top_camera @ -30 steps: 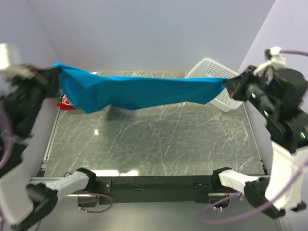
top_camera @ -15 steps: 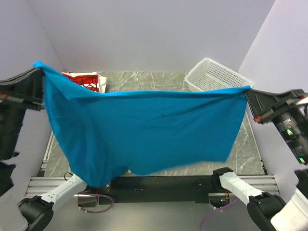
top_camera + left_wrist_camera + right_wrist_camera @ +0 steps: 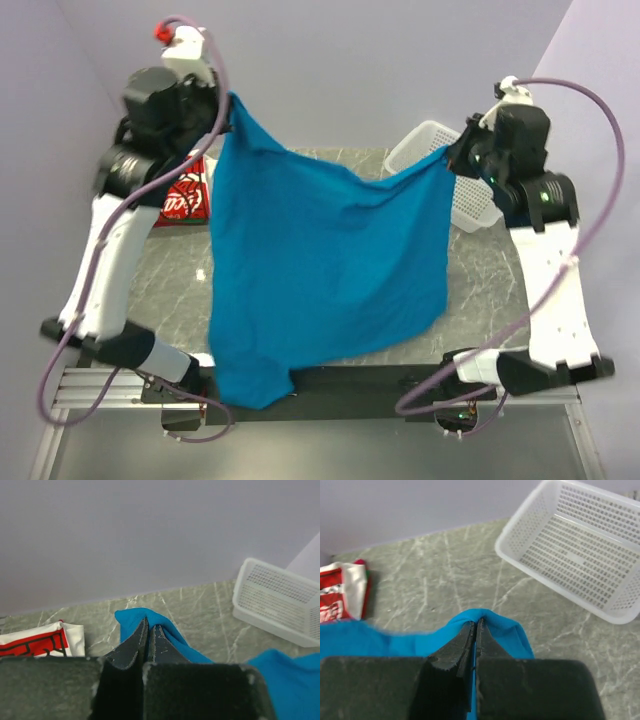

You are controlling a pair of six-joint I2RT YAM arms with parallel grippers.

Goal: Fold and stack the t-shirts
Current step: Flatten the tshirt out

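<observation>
Left tool [image 3: 230,99] and right tool [image 3: 452,154] pinch limp blue t-shirt [image 3: 320,270], draped between them.

Grey-green marbled table [image 3: 435,580], veined in white. Resting on it at the far right, a white perforated basket [image 3: 575,555], open side up. Well to the left of the basket, along the same far edge, a folded red-and-white t-shirt [image 3: 37,641], flat on the top.

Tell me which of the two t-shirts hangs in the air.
The bright-blue t-shirt: the left claw and the right claw hold it up by its top edge. The red-and-white t-shirt lies folded.
</observation>
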